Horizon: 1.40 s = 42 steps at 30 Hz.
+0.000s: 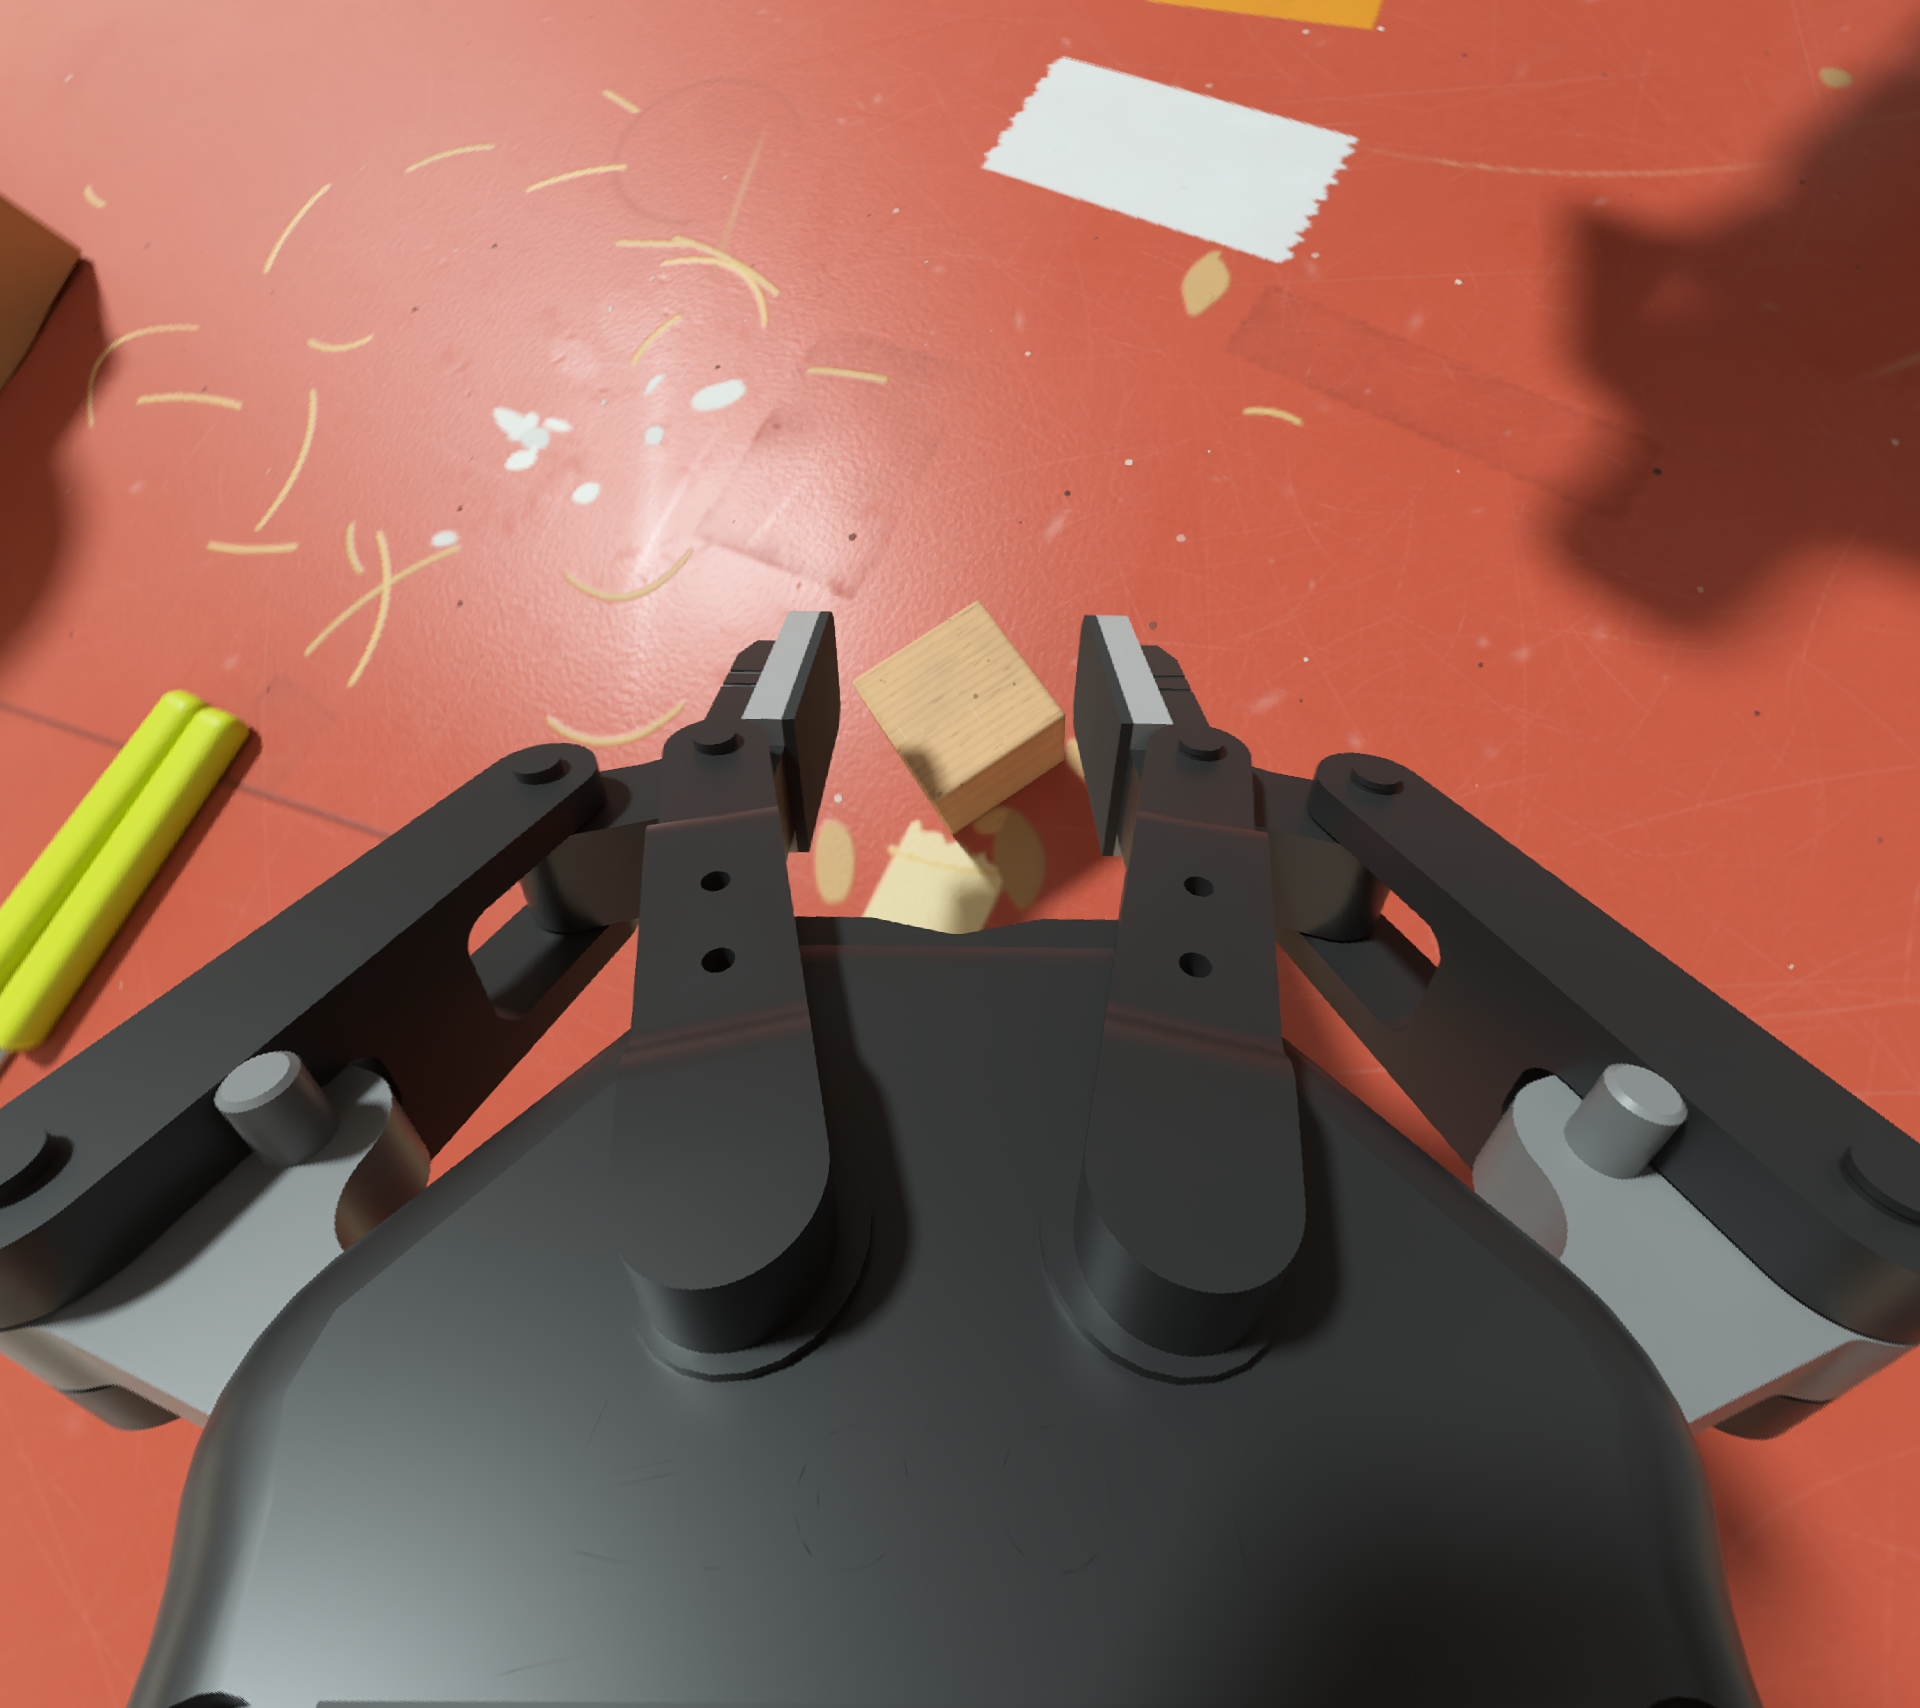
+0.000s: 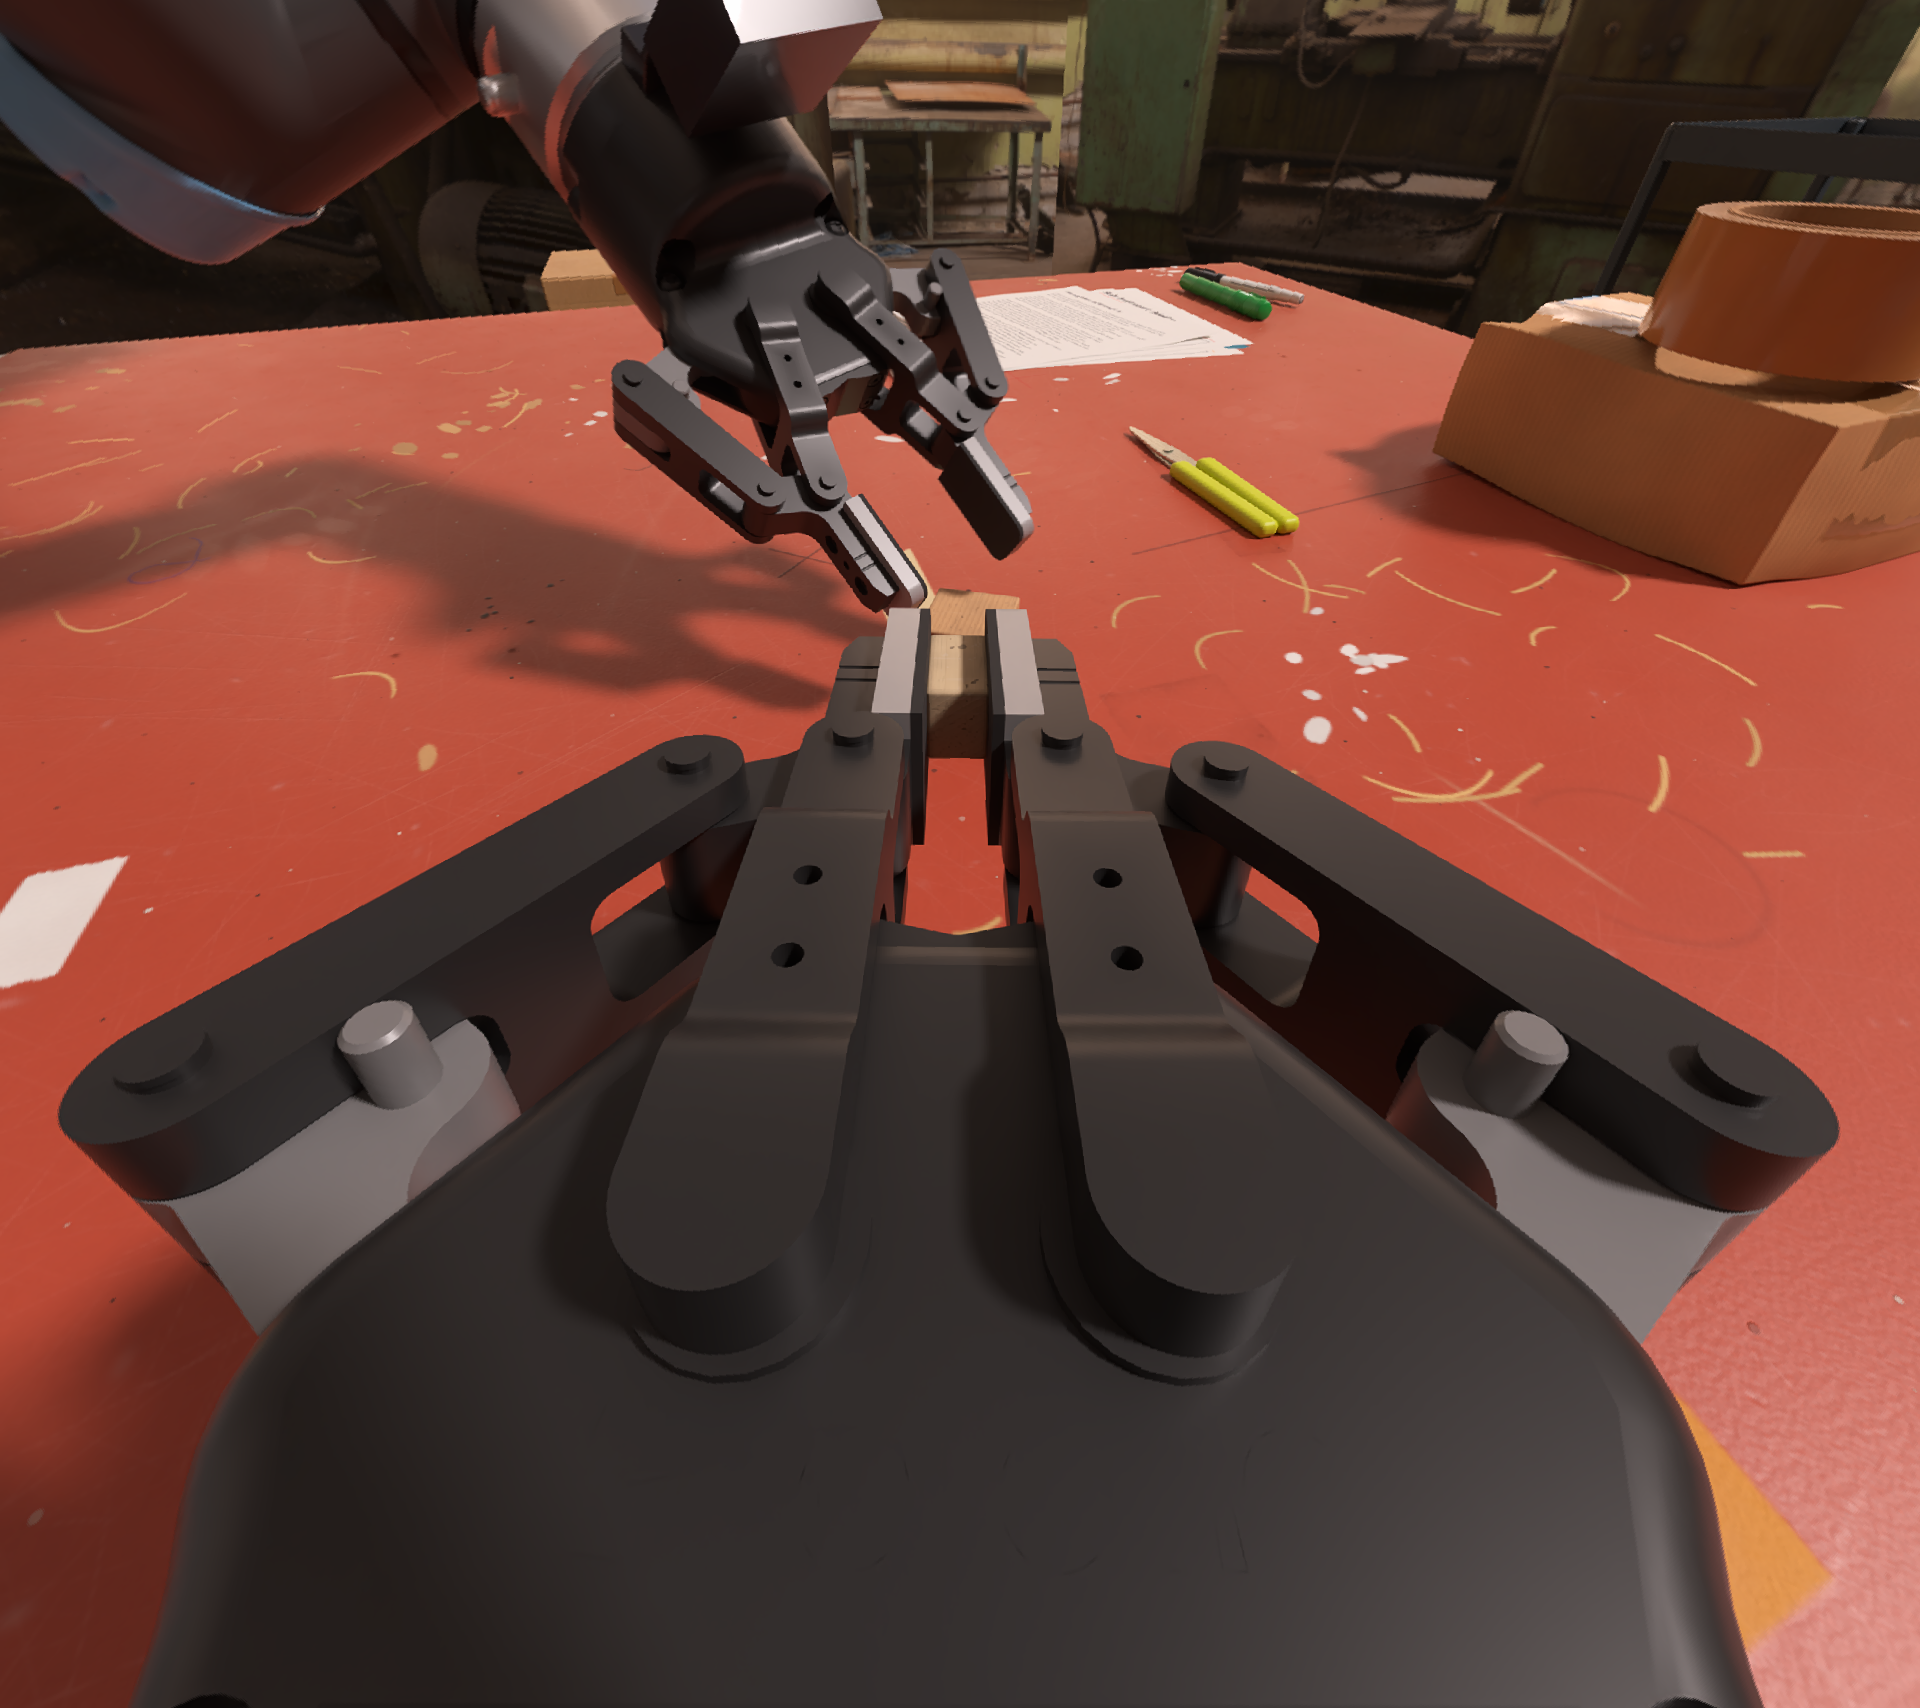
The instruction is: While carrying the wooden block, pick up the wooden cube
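A: What fills the scene?
B: A red counter (image 1: 1039, 432), scratched and paint-flecked, with a cardboard box (image 2: 1662, 453) at its edge.
A: And the tools?
B: The right tool (image 2: 954, 656) grips the wooden block (image 2: 956, 687) between narrow fingers. The left tool (image 1: 956, 708) is spread wide, with the wooden cube (image 1: 961, 708) lying on the counter between its fingers, untouched.

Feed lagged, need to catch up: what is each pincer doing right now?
Left pincer: open, fingers either side of the wooden cube, not gripping it.
Right pincer: shut on the wooden block.
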Tool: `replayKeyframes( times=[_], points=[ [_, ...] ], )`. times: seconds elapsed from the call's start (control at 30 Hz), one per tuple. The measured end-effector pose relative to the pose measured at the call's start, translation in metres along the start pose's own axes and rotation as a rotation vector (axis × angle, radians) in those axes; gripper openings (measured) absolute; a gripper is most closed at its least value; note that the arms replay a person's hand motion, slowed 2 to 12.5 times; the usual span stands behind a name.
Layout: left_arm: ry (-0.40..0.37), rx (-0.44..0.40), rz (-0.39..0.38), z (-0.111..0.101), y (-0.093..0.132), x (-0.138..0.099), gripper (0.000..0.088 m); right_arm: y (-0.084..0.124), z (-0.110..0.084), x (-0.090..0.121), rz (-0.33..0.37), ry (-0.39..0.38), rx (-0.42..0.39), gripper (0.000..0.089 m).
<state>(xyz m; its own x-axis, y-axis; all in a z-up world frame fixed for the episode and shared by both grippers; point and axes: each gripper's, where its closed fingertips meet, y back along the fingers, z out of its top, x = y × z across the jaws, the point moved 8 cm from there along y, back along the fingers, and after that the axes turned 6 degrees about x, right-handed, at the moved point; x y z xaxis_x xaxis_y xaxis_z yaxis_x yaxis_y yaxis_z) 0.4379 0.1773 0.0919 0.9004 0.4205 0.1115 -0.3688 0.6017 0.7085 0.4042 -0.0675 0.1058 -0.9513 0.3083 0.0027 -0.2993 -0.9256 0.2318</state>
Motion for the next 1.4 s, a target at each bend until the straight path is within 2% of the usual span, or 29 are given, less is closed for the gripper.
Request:
replayKeyframes(
  times=[0.17, 0.37, 0.47, 0.6, 0.77, 0.9, 1.07, 1.17, 1.27, 1.33, 1.4],
  points=[
    [-0.127, 0.017, -0.069, 0.007, -0.008, 0.004, 0.0533, -0.001, 0.000, 0.002, 0.001, 0.012, 0.010, 0.0091],
    [-0.280, 0.112, -0.165, 0.014, -0.018, 0.015, 0.0661, -0.003, -0.001, 0.003, 0.007, 0.017, 0.025, 0.0091],
    [-0.339, 0.151, -0.218, 0.017, -0.022, 0.019, 0.0672, -0.004, -0.002, 0.004, 0.010, 0.018, 0.033, 0.0091],
    [-0.375, 0.242, -0.252, 0.017, -0.029, 0.026, 0.0678, -0.004, -0.002, 0.004, 0.009, 0.022, 0.038, 0.0091],
    [-0.369, 0.324, -0.286, 0.018, -0.033, 0.029, 0.0681, -0.004, -0.002, 0.004, 0.007, 0.025, 0.039, 0.0091],
    [-0.368, 0.388, -0.285, 0.018, -0.030, 0.026, 0.0687, -0.003, -0.002, 0.004, 0.007, 0.024, 0.038, 0.0091],
    [-0.310, 0.440, -0.310, 0.018, -0.025, 0.012, 0.0810, -0.003, -0.002, 0.004, 0.009, 0.022, 0.037, 0.0091],
    [-0.253, 0.425, -0.381, 0.019, -0.021, 0.000, 0.0853, -0.003, -0.002, 0.004, 0.011, 0.021, 0.037, 0.0091],
    [-0.204, 0.369, -0.457, 0.021, -0.016, -0.006, 0.0854, -0.003, -0.002, 0.005, 0.014, 0.021, 0.038, 0.0091],
    [-0.183, 0.323, -0.462, 0.021, -0.013, -0.003, 0.0854, -0.003, -0.002, 0.005, 0.015, 0.022, 0.038, 0.0091],
    [-0.178, 0.294, -0.430, 0.019, -0.010, 0.004, 0.0854, -0.003, -0.002, 0.005, 0.015, 0.024, 0.038, 0.0091]
  ],
)
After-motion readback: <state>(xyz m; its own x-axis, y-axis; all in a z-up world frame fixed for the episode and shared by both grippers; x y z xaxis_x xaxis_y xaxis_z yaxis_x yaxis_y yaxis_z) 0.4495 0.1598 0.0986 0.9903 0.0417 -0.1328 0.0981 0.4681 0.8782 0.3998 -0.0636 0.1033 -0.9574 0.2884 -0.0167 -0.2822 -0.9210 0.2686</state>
